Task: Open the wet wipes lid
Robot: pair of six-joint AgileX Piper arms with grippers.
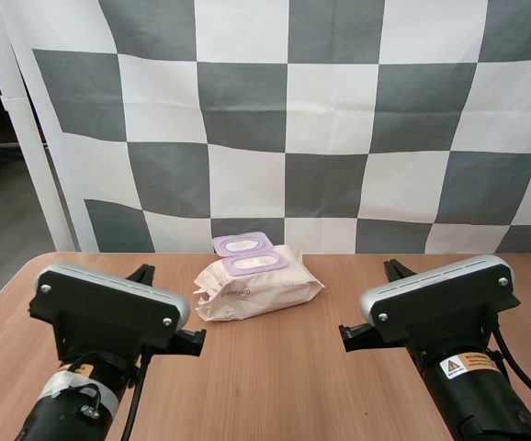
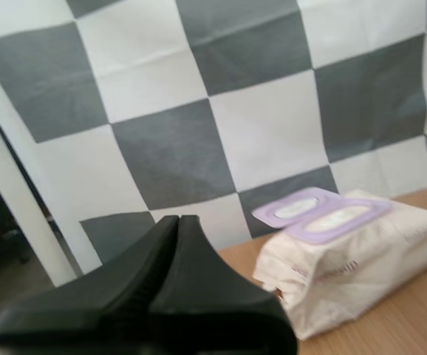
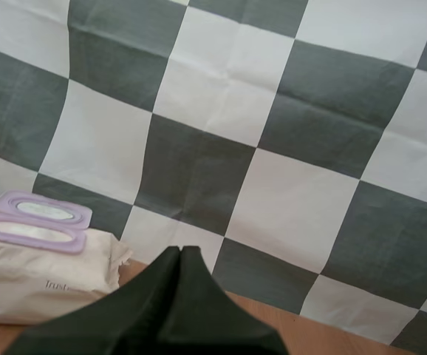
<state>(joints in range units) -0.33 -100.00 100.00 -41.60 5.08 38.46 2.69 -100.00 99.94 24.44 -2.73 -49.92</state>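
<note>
- Pack of wet wipes point(image 1: 258, 287) – lying flat at the far middle of the table, ahead of and between the two arms, nothing touching it.
- Purple lid point(image 1: 242, 244) flipped back off the pack's top, hinged at the far edge, white inner face up.
- Purple opening frame point(image 1: 254, 264) exposed on the pack's top; white inside it, single wipes not tellable.
- Pack body cream-white, crinkled at the near left end, faint print on the side.
- Left gripper point(image 2: 178, 219) – fingers pressed together into one dark wedge, nothing between them; held off the pack on its left, apart from it.
- Right gripper point(image 3: 180, 250) – same, fingers together, holding nothing; off the pack on its right, apart from it.
- Table point(image 1: 339, 386) – light wood grain, bare around the pack.
</note>
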